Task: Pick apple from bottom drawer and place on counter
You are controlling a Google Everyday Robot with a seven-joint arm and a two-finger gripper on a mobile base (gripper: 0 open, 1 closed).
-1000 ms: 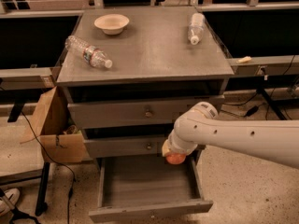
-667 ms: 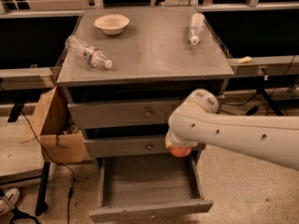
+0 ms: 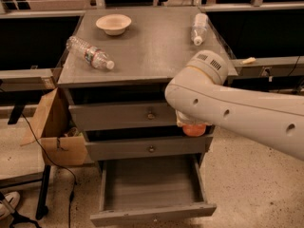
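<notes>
The orange-red apple [image 3: 194, 129] hangs in the air in front of the cabinet's right side, level with the gap between the top and middle drawers. My gripper [image 3: 192, 124] is shut on it from above and is mostly hidden behind my white arm [image 3: 237, 113], which comes in from the right. The bottom drawer [image 3: 152, 215] is pulled open below and nothing shows inside it. The grey counter [image 3: 147, 51] lies just above and behind the arm's elbow.
On the counter are a beige bowl [image 3: 113, 23] at the back left, a plastic bottle [image 3: 89, 52] lying at the left and another bottle [image 3: 199, 28] at the back right. A cardboard box [image 3: 57, 127] stands left of the cabinet. Dark desks flank both sides.
My arm has risen with the apple, from in front of the middle drawer up to the top drawer's lower edge. The drawer stays open.
</notes>
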